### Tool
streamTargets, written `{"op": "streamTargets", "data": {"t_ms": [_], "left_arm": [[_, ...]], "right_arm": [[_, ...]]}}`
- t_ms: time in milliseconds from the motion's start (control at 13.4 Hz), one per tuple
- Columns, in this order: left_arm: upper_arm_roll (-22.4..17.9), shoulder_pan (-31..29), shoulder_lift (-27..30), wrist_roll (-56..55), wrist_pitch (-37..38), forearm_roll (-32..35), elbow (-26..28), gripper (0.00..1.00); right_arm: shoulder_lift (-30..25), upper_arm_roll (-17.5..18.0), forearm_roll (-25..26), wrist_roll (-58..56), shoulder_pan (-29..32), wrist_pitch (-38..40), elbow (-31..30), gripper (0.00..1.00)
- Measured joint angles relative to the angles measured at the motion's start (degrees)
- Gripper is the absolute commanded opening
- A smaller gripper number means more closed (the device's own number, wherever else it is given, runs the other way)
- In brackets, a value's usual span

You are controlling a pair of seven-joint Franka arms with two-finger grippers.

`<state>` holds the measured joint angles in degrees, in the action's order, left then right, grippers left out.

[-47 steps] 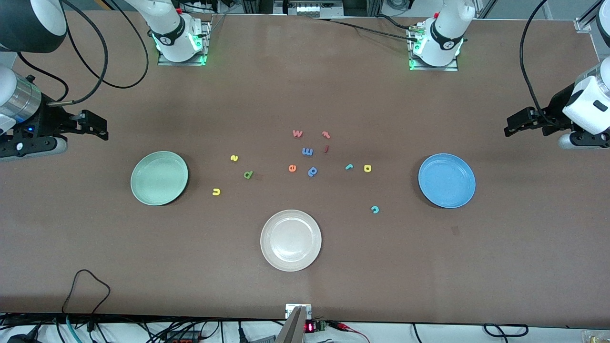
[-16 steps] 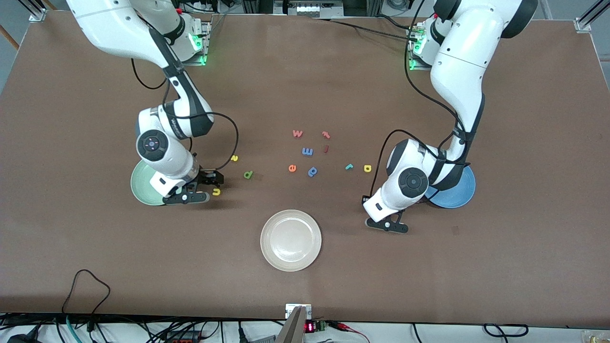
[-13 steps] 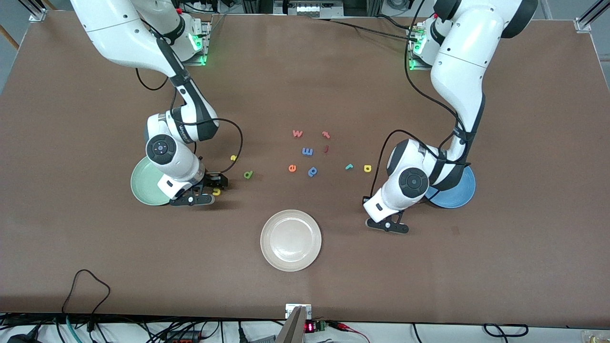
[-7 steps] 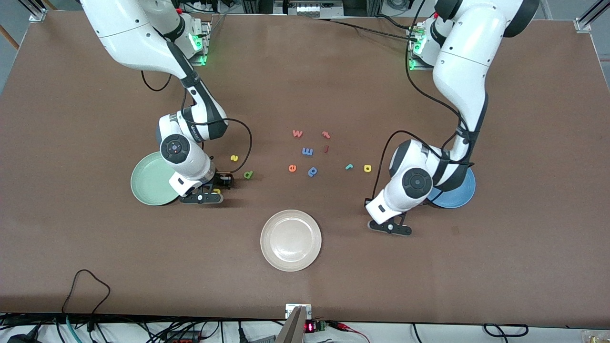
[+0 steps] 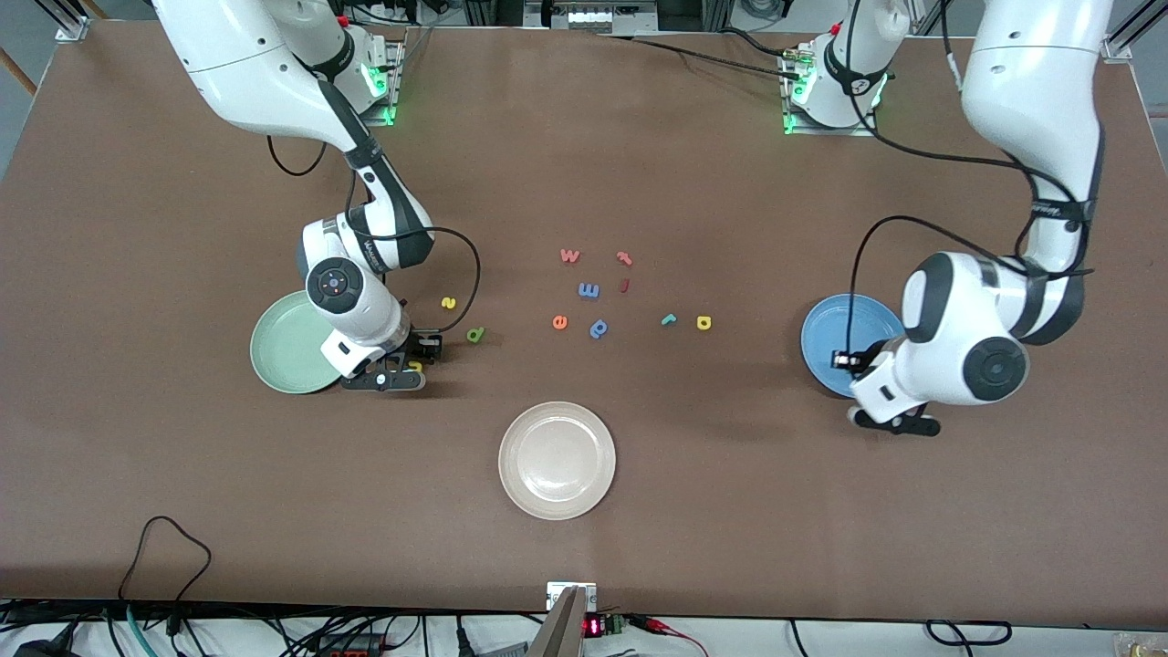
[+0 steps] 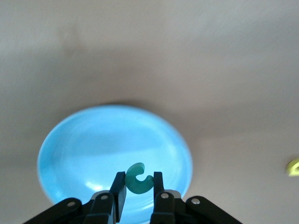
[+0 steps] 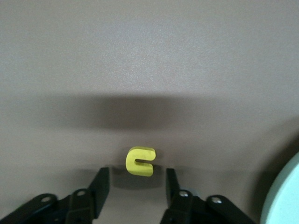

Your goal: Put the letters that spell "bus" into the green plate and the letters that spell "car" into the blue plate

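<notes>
My left gripper point(image 6: 138, 186) is shut on the teal "c" point(image 6: 138, 178) and hangs over the blue plate point(image 6: 93, 144), toward the left arm's end of the table point(image 5: 835, 324). My right gripper point(image 7: 135, 184) is down at the table beside the green plate point(image 5: 283, 351). Its fingers point(image 7: 100, 186) stand open on either side of the yellow "u" point(image 7: 140, 161) without touching it. The yellow "s" point(image 5: 448, 302) and green "b" point(image 5: 475, 335) lie close by. The teal "r" point(image 5: 669, 319) and yellow "a" point(image 5: 703, 322) lie nearer the blue plate.
A cream-white plate point(image 5: 557, 461) sits nearest the front camera at mid-table. Other loose letters lie in the middle: an orange "e" point(image 5: 560, 321), a blue "p" point(image 5: 599, 328), a blue "m" point(image 5: 589, 290), a pink "w" point(image 5: 569, 255) and two small red ones point(image 5: 624, 258).
The left arm has lifted the teal "c" off the table and swung it over the blue plate. The right gripper's fingers have drawn in around the yellow "u".
</notes>
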<state>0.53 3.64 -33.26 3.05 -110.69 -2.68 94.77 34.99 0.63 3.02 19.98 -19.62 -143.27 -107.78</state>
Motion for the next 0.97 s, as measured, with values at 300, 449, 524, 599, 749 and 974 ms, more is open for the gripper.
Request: {"op": "streamTargets", "data": {"t_ms": [300, 449, 524, 599, 749, 974], "left_arm": [[0.2, -1.4, 0.7, 2.1, -12.6, 0.0, 11.4, 0.27], [0.4, -1.4, 0.7, 2.1, -16.6, 0.0, 14.9, 0.68], [0.5, -1.4, 0.8, 2.1, -16.9, 0.0, 15.1, 0.8], [0.5, -1.4, 1.2, 2.1, -16.8, 0.0, 14.9, 0.83], [0.9, -1.2, 3.9, 2.2, -14.4, 0.0, 13.7, 0.83], [4.2, -0.2, 7.7, 2.2, -8.1, 0.0, 10.2, 0.63]], "right_arm": [[0.3, -0.1, 0.1, 0.0, 0.0, -0.4, 0.3, 0.53], [0.7, -0.2, 0.1, 0.0, 0.0, -0.8, 0.4, 0.53], [0.8, -0.2, 0.1, 0.0, 0.0, -1.0, 0.5, 0.53], [0.8, -0.2, 0.1, 0.0, 0.0, -1.2, 0.5, 0.53], [1.0, -0.3, 0.1, 0.0, 0.1, -1.5, 0.5, 0.53], [1.2, -0.3, 0.1, 0.0, 0.1, -1.9, 0.6, 0.5]]}}
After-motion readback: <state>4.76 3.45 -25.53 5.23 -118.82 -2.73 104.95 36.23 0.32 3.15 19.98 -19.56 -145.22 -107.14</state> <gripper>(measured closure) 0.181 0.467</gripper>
